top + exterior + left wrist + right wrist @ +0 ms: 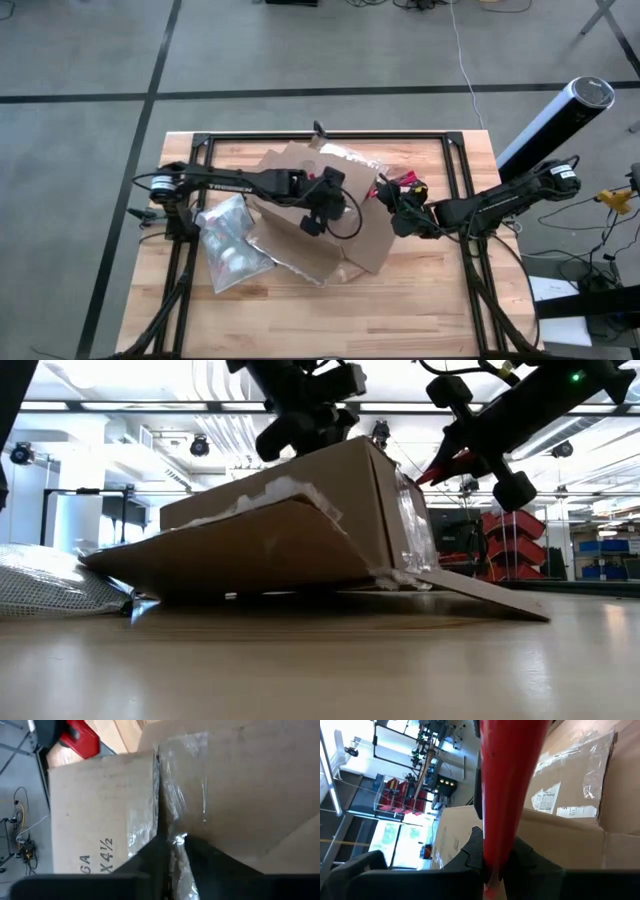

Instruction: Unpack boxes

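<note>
The box (pixel 320 225) is lying mid-table, tipped — in the low view one end is riding up while a loose flap (pixel 480 592) is slanting down to the tabletop toward the right arm's side. Brown corrugated card, clear tape (pixel 175 805) running crinkled along a seam where two panels meet. Whether anything is sitting inside cannot be told; the panels are hiding the interior.

Writing: the left wrist view is showing printed black characters on one panel, partly cut off — "GA" and "X 4½" are readable, nothing more. A white label (pixel 546 800) is showing on a side face in the right wrist view, with a second white strip beside it; the print is too small to read.

The left gripper (pixel 318 212) is hovering over the top of the box, its fingertips (pixel 150 855) pointing at the taped seam with strands of tape lying between them. Those fingers are standing slightly apart.

The right gripper (pixel 392 196) is sitting just beside the box's far right corner, clamped on a red knife (pixel 507 790) whose body is running out past the fingers.

A translucent pouch (pixel 228 245) is lying on the table against the box's left side, under the left arm. The table (pixel 430 300) is pale wood planking.
</note>
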